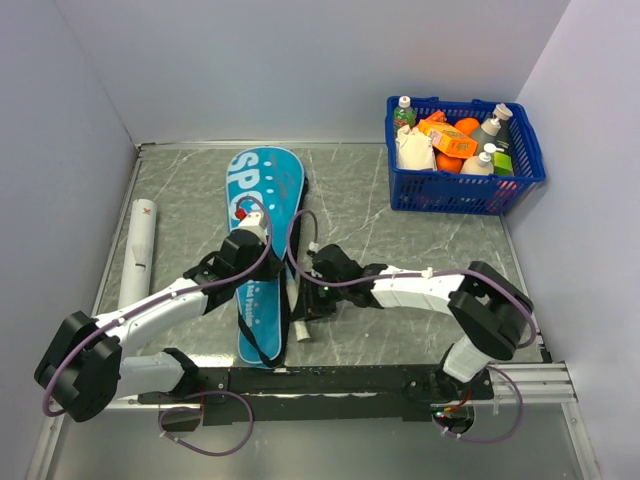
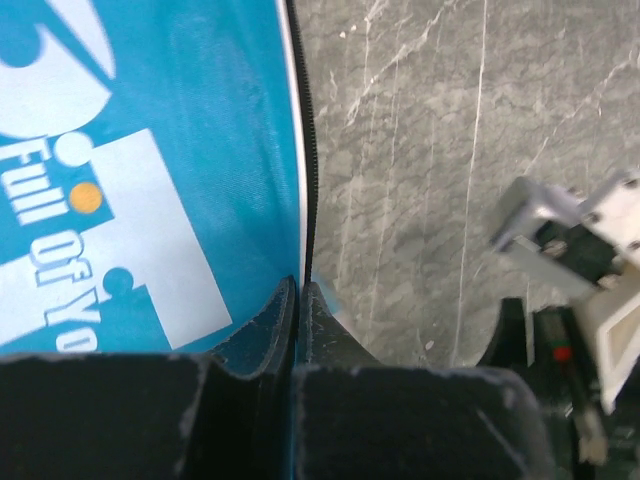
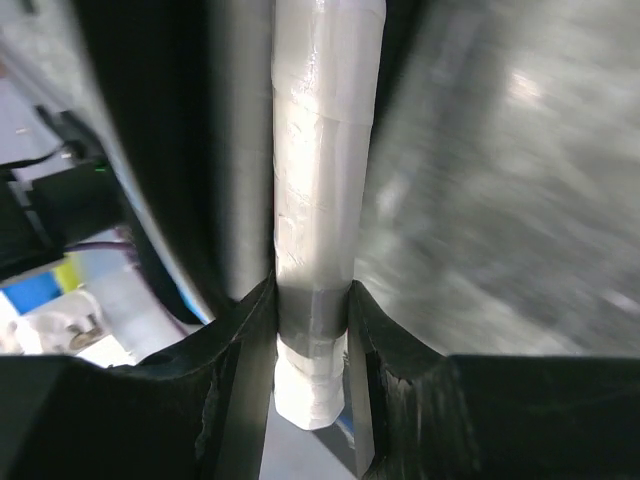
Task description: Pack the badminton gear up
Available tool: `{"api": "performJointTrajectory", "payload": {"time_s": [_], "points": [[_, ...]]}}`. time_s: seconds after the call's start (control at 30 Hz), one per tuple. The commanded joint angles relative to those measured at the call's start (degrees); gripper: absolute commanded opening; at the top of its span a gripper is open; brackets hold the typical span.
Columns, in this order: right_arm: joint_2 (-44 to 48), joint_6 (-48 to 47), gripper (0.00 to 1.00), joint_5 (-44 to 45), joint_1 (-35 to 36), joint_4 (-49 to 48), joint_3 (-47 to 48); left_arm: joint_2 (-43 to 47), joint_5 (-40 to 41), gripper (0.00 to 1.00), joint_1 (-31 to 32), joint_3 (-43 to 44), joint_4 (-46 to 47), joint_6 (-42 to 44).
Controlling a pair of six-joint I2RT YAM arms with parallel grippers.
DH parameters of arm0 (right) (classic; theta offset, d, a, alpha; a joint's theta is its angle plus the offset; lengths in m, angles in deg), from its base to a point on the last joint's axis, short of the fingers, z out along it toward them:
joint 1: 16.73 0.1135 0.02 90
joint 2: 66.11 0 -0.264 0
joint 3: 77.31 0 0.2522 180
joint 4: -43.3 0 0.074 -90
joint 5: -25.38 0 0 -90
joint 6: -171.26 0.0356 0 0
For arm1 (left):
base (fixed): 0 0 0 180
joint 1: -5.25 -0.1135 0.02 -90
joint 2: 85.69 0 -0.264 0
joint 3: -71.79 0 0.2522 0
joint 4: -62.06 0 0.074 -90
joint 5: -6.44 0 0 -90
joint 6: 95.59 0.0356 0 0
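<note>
Grey marble-pattern table (image 1: 400, 220), walled on three sides. Blue racket bag (image 1: 262, 185) with white lettering lies flat and lengthwise near the table's middle, wide end toward the back wall, narrow end toward the arm bases. Blue mesh basket (image 1: 432, 192) sits in the far right corner, packed with bottles and orange packets, well apart from the bag. Long white tube (image 1: 137, 255) with a red mark at its far end lies along the left wall, left of the bag and not touching it. Racket handle (image 3: 315, 180), wrapped in white grip tape, lies just beside the bag's right edge; the racket head isn't visible.

Left gripper (image 2: 299, 300) is pinched closed on the bag's right edge, at the black zipper line, with fabric between the fingers. Right gripper (image 3: 312, 305) is closed narrow around the racket handle near its butt end, fingers (image 3: 250, 330) pressing on both sides. The two grippers are near each other, right of the bag's midsection.
</note>
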Motion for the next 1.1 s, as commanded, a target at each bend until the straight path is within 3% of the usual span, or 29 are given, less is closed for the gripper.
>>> {"api": "performJointTrajectory", "payload": {"time_s": [0.0,0.13,0.23,0.27,0.47,0.57,0.7,0.87,0.97,1.07], "points": [[-4.04,0.99,0.08,-2.84,1.21,-13.50,5.62,1.63,-2.78,0.01,0.32,0.11,2.52,-1.58],[-7.73,2.75,0.15,-6.00,2.09,-18.70,6.93,2.07,-2.78,0.01,0.32,-0.33,1.99,-1.66],[-10.02,3.10,0.27,-6.27,2.53,-19.76,7.29,2.07,-2.78,0.01,0.32,-1.12,2.60,-1.84],[-10.55,3.02,0.36,-6.01,2.53,-20.20,7.11,2.07,-2.78,0.01,0.32,-1.64,2.86,-2.01],[-8.98,1.35,0.54,-4.52,2.89,-18.46,5.10,1.28,-3.75,0.01,0.32,-3.05,4.97,-2.02],[-5.90,-0.49,0.59,-3.03,2.80,-16.17,3.69,1.62,-5.06,0.06,0.23,-4.01,6.29,-1.84],[-1.60,-3.83,0.61,0.58,2.27,-9.68,2.28,4.17,-5.07,0.24,0.32,-3.93,5.51,-0.70],[3.94,-6.38,0.61,5.32,0.87,-5.27,-0.71,13.31,2.30,0.44,0.76,0.36,-6.32,1.06],[4.83,-8.14,0.61,7.52,0.69,-2.55,-1.06,15.34,10.29,0.43,0.84,4.58,-18.69,-0.43],[4.65,-9.29,0.61,9.19,0.78,-0.61,-1.15,15.34,17.77,0.32,0.76,6.70,-27.86,-6.13]]}}
